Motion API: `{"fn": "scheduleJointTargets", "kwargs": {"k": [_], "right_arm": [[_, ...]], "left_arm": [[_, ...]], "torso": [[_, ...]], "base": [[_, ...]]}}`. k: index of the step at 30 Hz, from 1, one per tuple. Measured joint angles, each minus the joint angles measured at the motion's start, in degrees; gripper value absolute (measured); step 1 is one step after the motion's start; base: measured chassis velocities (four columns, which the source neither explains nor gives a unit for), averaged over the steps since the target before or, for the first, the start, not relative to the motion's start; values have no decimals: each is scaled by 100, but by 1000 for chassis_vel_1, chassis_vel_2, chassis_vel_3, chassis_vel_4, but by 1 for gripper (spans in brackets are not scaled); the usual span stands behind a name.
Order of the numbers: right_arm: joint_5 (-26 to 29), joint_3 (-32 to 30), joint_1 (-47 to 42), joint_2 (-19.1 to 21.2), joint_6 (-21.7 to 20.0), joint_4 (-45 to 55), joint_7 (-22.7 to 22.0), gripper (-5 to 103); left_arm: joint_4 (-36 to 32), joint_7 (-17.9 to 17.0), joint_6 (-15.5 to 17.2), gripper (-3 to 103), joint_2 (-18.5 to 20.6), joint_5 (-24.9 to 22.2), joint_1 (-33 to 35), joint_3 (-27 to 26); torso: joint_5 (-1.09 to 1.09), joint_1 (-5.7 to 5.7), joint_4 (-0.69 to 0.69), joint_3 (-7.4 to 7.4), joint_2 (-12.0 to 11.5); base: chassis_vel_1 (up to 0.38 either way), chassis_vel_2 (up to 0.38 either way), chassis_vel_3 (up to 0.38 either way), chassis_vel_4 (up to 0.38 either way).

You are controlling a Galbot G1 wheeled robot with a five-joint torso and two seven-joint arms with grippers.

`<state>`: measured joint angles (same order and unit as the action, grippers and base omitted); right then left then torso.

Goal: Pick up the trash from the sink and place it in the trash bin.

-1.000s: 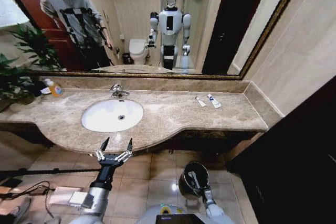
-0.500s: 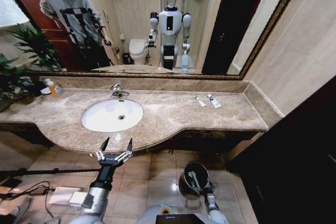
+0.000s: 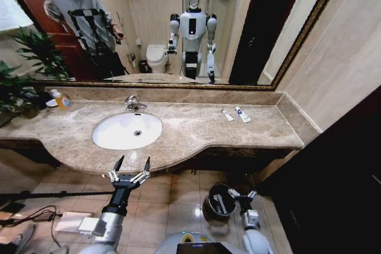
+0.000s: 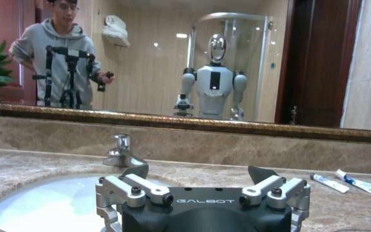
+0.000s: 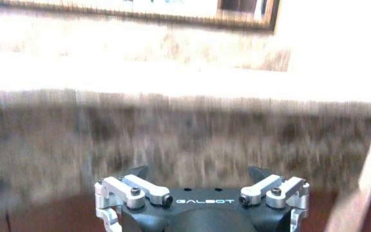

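The left gripper (image 3: 131,165) hangs spread wide just off the counter's (image 3: 190,138) front edge, higher than the sink (image 3: 127,130). The right gripper (image 3: 241,193) is rising, well above the bin (image 3: 215,201) on the floor, fingers apart and empty. Two white tubes (image 3: 236,114) lie near the counter's back right corner; a white piece lies inside the bin.

Both pincers (image 3: 131,163) (image 3: 241,193) spread.
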<state>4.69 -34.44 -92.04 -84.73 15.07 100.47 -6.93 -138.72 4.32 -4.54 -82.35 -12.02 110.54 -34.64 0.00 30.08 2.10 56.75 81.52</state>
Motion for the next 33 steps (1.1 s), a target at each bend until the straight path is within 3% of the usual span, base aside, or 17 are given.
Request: {"fn": "scheduleJointTargets", "kwargs": {"k": [8, 12, 24, 33], "right_arm": [[113, 16, 238, 119, -447, 957, 53, 100], [250, 130, 758, 394, -777, 1109, 108, 100], [1274, 732, 2688, 1642, -1724, 193, 361, 100], [1539, 1118, 4069, 1645, -2196, -1087, 653, 100]], "left_arm": [[0, 0, 0, 100, 0, 0, 0, 0], [0, 0, 0, 100, 0, 0, 0, 0], [0, 0, 0, 100, 0, 0, 0, 0], [0, 0, 0, 100, 0, 0, 0, 0]], "torso": [[0, 1, 0, 0, 0], [0, 1, 1, 1, 0], [1, 1, 0, 1, -1], [1, 1, 2, 1, -1]], "base": [[0, 0, 0, 0], [0, 0, 0, 0], [0, 0, 0, 0], [0, 0, 0, 0]]}}
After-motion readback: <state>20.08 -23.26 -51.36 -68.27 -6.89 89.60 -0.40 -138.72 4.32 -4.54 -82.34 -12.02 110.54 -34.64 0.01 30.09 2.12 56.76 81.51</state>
